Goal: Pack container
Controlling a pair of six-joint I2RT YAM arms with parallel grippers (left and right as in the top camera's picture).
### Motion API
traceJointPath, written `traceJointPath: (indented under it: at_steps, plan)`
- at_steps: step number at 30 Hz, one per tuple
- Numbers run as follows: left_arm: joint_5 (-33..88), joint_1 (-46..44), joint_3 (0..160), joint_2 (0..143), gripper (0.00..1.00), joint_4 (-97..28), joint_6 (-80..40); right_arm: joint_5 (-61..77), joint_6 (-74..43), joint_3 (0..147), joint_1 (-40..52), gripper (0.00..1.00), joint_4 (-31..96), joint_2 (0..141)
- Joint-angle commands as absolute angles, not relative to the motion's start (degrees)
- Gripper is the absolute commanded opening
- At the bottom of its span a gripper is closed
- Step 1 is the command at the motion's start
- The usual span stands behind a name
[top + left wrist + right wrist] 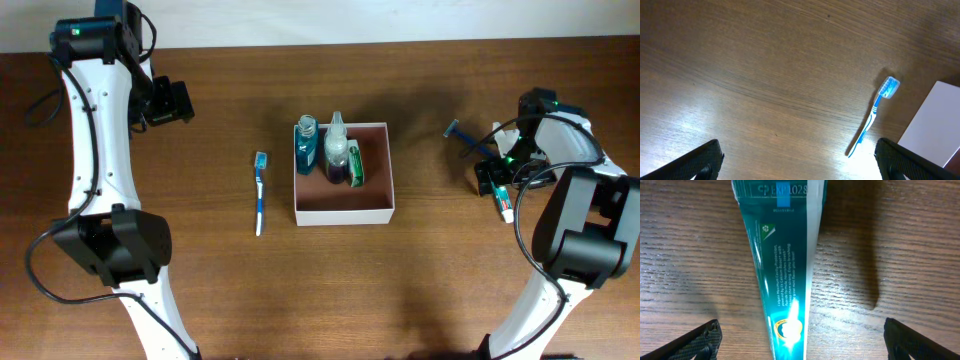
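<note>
The container is a square white-walled box with a pinkish inside at the table's middle. It holds a teal bottle, a clear bottle with dark liquid and a green-and-white packet. A blue toothbrush lies to its left; it also shows in the left wrist view, beside the container's corner. My left gripper is open and empty at the far left. My right gripper is open, straddling a teal toothpaste tube lying on the table.
A blue razor lies on the table at the right, between the container and my right gripper. The brown wooden table ends at a pale strip along the far edge.
</note>
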State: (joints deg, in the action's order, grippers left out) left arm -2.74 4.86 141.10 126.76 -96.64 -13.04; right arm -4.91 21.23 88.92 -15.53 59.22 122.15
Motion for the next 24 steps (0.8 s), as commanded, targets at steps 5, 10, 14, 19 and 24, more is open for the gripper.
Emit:
traceJointPath:
  at_steps: [5,10,14,19,24]
  plan:
    - [-2.33,5.04,140.7,125.62,0.99,-96.68,-13.17,-4.97,21.85,86.63,-15.0,0.99,57.36,122.32]
    - [-2.33,5.04,140.7,125.62,0.99,-96.68,-13.17,-4.97,21.87,86.63,-15.0,0.99,57.04,122.32]
    - [-2.33,5.04,140.7,125.62,0.99,-96.68,-13.17,-4.97,21.87,86.63,-15.0,0.99,56.69,122.32]
    - [-2.33,5.04,140.7,125.62,0.99,-96.68,-13.17,-4.99,21.85,86.63,-15.0,0.82,56.31,122.32]
    - [-2.33,5.04,140.7,125.62,0.99,-96.71,-13.17,-4.99,21.85,86.7,-15.0,0.61,55.94,122.32]
